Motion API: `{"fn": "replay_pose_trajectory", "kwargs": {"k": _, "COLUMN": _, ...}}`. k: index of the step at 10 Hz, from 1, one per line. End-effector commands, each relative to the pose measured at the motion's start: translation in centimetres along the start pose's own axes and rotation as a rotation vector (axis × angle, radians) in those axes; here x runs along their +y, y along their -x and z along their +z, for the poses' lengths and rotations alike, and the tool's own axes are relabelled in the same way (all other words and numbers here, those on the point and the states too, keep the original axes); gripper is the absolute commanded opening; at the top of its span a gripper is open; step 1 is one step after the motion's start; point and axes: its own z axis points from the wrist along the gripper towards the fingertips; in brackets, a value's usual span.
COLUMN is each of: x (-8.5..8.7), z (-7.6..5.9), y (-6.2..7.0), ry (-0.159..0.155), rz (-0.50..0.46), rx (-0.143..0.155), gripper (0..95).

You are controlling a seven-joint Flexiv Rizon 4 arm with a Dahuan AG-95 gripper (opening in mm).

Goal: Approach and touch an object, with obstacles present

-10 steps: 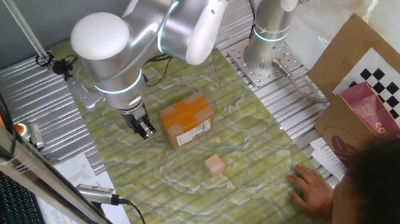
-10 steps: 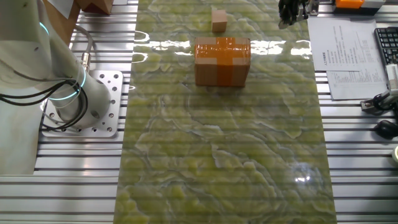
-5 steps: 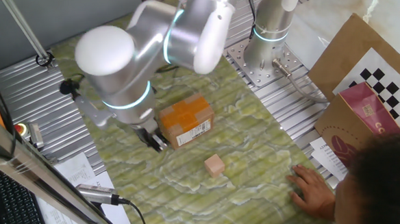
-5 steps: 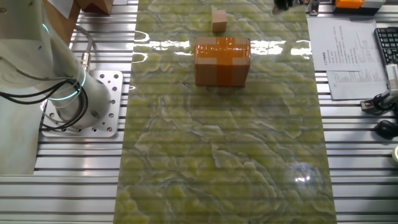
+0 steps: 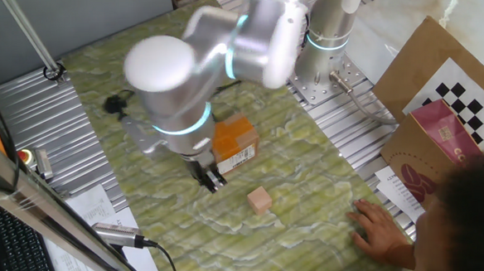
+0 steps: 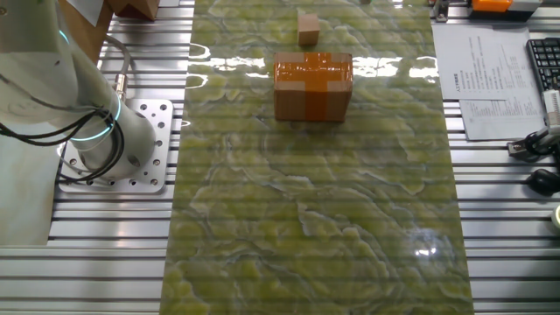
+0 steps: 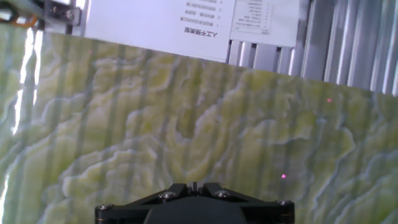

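Observation:
The small pale tan wooden cube (image 5: 260,200) sits on the green marbled mat, in front of the brown cardboard box with orange tape (image 5: 234,142). The arm partly covers the box. My gripper (image 5: 211,180) hangs well above the mat by the box's front left corner, left of the cube and apart from it. Its dark fingers are together and hold nothing. In the other fixed view the cube (image 6: 308,27) lies beyond the box (image 6: 313,86), and the gripper is out of frame. The hand view shows my fingertips (image 7: 193,186) over bare mat; cube and box are out of it.
A person's hand (image 5: 378,226) rests on the mat's near right corner. Printed papers (image 7: 186,22) and a keyboard (image 5: 11,251) lie off the mat's left side. The arm's base (image 5: 321,69) and a cardboard sheet with a checkerboard (image 5: 452,100) are on the right.
My gripper has moved from the box's left side round its front corner toward the cube. It has gone out of the other fixed view's top edge. Cube and box have not moved.

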Motion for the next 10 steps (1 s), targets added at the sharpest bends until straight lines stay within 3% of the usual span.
{"fn": "replay_pose_trajectory", "kwargs": {"k": 1, "x": 0.0, "z": 0.5, "y": 0.1, "ry": -0.016, "rz": -0.007, "rx": 0.000, "gripper": 0.0}}
{"fn": "replay_pose_trajectory", "kwargs": {"k": 7, "x": -2.2, "z": 0.6, "y": 1.2, "ry": -0.019, "rz": -0.035, "rx": 0.001, "gripper": 0.0}}
{"fn": "replay_pose_trajectory", "kwargs": {"k": 10, "x": -3.4, "z": 1.3, "y": 1.8, "ry": -0.018, "rz": -0.053, "rx": -0.003, "gripper": 0.0}}
